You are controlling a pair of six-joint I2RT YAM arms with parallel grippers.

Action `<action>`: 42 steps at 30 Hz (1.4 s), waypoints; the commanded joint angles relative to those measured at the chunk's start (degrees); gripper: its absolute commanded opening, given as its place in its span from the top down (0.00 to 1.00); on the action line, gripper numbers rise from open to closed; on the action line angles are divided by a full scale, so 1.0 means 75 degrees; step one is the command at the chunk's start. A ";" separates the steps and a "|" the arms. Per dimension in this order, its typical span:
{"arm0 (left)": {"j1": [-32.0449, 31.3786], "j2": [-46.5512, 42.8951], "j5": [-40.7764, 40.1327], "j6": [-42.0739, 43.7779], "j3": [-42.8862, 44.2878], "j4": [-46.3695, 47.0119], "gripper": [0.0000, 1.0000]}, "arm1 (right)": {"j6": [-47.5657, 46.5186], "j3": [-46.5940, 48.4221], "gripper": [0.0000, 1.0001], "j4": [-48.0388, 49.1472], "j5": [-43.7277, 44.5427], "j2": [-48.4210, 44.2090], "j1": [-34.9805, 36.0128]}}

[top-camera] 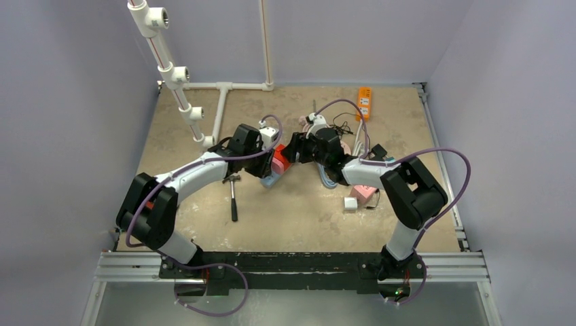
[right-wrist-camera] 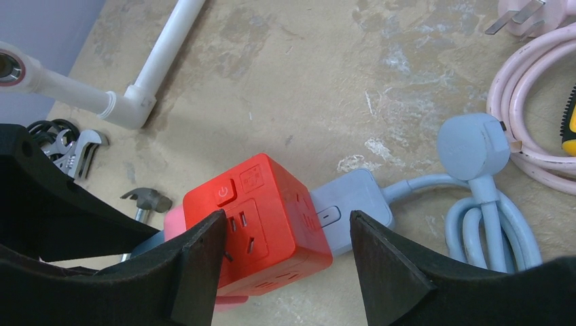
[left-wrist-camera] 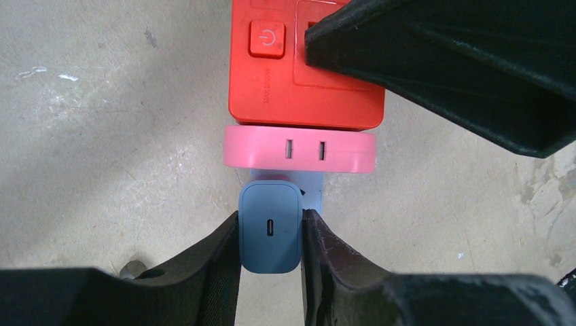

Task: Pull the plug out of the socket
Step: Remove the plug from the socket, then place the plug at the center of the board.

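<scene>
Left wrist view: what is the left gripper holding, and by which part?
The blue-grey plug, its two side faces clamped in the left gripper.

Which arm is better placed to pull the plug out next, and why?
Left. Its fingers clamp the blue-grey plug on both sides; the right gripper only straddles the red socket cube, probably better suited to bracing it.

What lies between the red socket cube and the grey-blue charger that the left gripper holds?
A pink socket block with two slots, against the red socket cube; the grey-blue charger sits at its other side. The left wrist view shows this.
</scene>
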 commanded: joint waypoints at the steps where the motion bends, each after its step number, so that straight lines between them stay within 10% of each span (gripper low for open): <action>1: 0.0156 -0.0119 0.0296 -0.0302 0.0349 0.0347 1.00 | -0.0454 -0.0083 0.33 -0.1197 0.0789 0.0409 -0.0062; 15: -0.1465 -0.0742 -0.2857 0.0577 -0.0006 0.0367 1.00 | -0.0478 -0.0045 0.33 -0.1233 0.0791 0.0421 -0.0022; 32: -0.0813 -0.0776 -0.1047 0.0261 0.0130 0.0453 1.00 | -0.0510 -0.0111 0.32 -0.1109 0.0625 0.0249 0.0003; 42: -0.1159 -0.1711 -0.0091 -0.0127 -0.0041 0.1403 1.00 | -0.0542 -0.0197 0.10 -0.1036 -0.0150 -0.1377 -0.0012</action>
